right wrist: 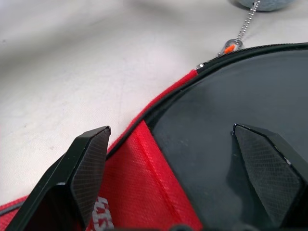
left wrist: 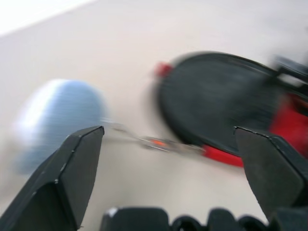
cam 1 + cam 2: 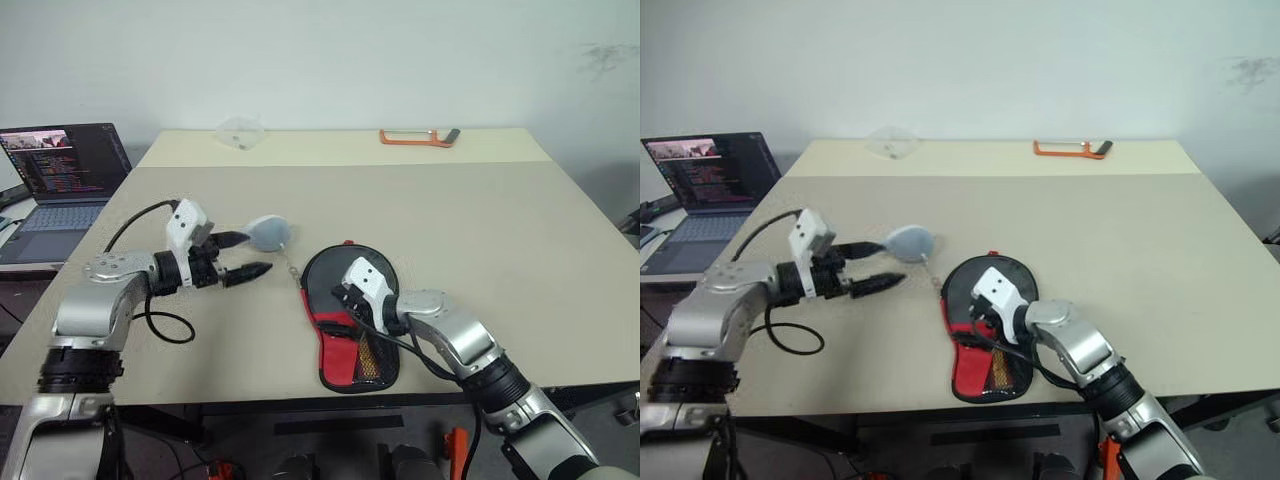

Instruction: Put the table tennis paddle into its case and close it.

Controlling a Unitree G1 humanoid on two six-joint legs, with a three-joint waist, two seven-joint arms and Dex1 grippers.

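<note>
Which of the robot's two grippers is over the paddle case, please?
The right gripper is: its open fingers hang over the black round part of the case. The left gripper, also open, is off to the side near the pale blue pompom.

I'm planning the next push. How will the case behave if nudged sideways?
The case is fabric lying flat, so it will probably slide, not roll. Its edge may buckle. The chain to the grey charm would likely drag along.

Case (image 3: 345, 300) mid-table (image 3: 480, 230), laptop (image 3: 62, 185) far left, hacksaw (image 3: 418, 137) behind
</note>
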